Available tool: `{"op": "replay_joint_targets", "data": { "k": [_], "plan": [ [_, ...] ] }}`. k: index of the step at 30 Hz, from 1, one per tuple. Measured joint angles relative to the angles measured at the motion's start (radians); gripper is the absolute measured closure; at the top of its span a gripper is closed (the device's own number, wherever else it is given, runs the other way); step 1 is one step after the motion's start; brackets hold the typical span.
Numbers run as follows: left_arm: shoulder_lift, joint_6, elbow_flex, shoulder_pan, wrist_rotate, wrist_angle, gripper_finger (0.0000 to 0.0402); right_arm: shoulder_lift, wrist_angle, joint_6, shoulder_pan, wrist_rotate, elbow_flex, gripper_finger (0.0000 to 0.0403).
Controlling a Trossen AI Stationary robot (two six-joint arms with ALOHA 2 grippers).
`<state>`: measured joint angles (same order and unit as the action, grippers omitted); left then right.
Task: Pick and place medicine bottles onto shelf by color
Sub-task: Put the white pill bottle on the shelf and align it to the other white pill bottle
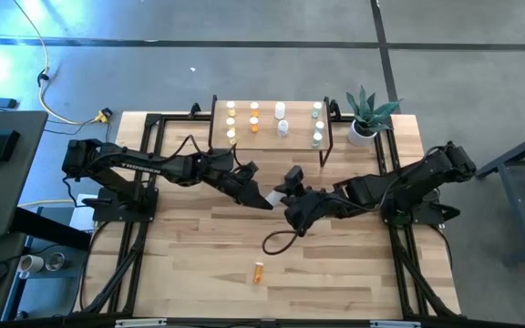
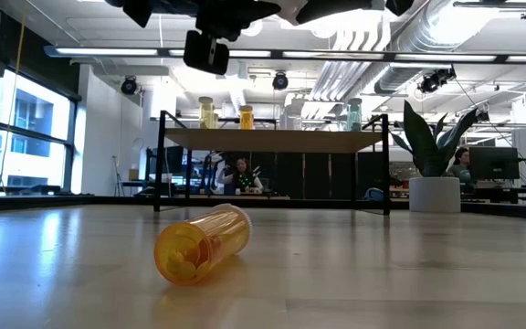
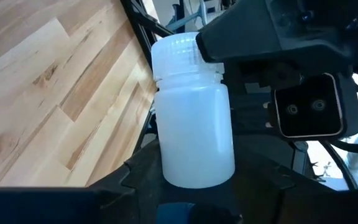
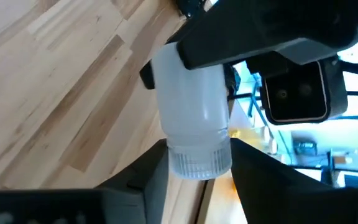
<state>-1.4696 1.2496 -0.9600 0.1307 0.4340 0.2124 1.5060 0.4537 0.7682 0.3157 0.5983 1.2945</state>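
The white bottle (image 3: 194, 115) hangs between both grippers above mid-table, base within the left gripper (image 3: 197, 180) fingers, cap between the right gripper (image 4: 197, 165) fingers, long axis spanning them, shelf (image 1: 272, 114) beyond.

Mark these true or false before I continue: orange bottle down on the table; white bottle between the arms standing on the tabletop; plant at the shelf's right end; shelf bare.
1. An orange bottle lies on its side on the table. True.
2. The white bottle stands on the tabletop. False: the left gripper holds it in the air, its cap at the right gripper.
3. A potted plant stands by the shelf's right end. True.
4. The shelf is bare. False: medicine bottles stand on it.
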Motion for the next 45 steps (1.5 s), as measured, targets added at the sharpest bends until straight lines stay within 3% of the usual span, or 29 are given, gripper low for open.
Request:
{"op": "replay_joint_targets", "data": {
  "k": [4, 8, 21, 30, 37, 45],
  "plan": [
    [0.000, -0.004, 0.000, 0.005, -0.003, -0.003, 0.0254, 0.000, -0.010, -0.056, -0.001, 0.027, 0.000, 0.0218],
    [0.000, -0.025, 0.000, 0.017, -0.006, -0.002, 0.0259, 0.000, -0.008, -0.100, 0.000, 0.133, 0.000, 0.0196],
    [0.000, -0.163, 0.000, 0.090, 0.000, -0.009, 0.0258, -0.003, 0.158, -0.346, -0.030, 0.271, 0.000, 0.0191],
    [0.000, -0.324, 0.000, 0.178, -0.001, -0.005, 0.0255, -0.041, 0.231, -0.582, -0.148, 0.278, 0.000, 0.0190],
    [0.000, -0.512, 0.000, 0.248, -0.004, -0.005, 0.0254, -0.110, 0.181, -0.652, -0.289, 0.134, 0.000, 0.0190],
    [0.000, -0.744, 0.000, 0.294, -0.003, -0.005, 0.0255, -0.176, -0.005, -0.765, -0.484, -0.217, 0.000, 0.0190]
  ]
}}
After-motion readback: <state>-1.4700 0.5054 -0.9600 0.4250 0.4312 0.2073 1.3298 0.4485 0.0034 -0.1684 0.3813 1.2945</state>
